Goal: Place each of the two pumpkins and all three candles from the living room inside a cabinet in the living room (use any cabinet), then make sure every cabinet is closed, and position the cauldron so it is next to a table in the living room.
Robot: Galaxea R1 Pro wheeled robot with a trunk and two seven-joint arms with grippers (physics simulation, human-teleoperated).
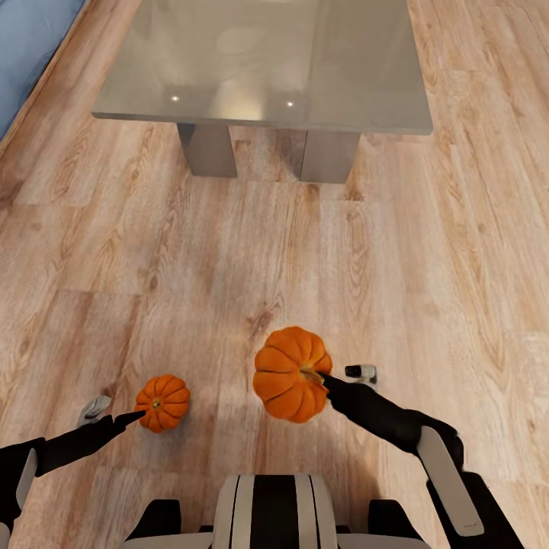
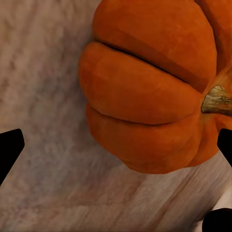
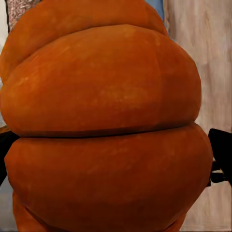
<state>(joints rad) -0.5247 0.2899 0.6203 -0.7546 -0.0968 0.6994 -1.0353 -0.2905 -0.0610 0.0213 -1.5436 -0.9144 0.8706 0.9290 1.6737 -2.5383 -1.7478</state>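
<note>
Two orange ribbed pumpkins show in the head view. The larger-looking pumpkin is lifted off the wood floor, and my right gripper is shut on it; in the right wrist view this pumpkin sits between the dark fingers. The other pumpkin rests on the floor, stem up. My left gripper is open right beside it, one fingertip touching or nearly touching its side. Close up, that pumpkin lies between the spread fingertips. The low table stands ahead with a glossy grey top.
The table's angled grey legs stand on the plank floor between me and the far side. A blue surface runs along the upper left edge. My own base shows at the bottom. Bare floor stretches between the pumpkins and the table.
</note>
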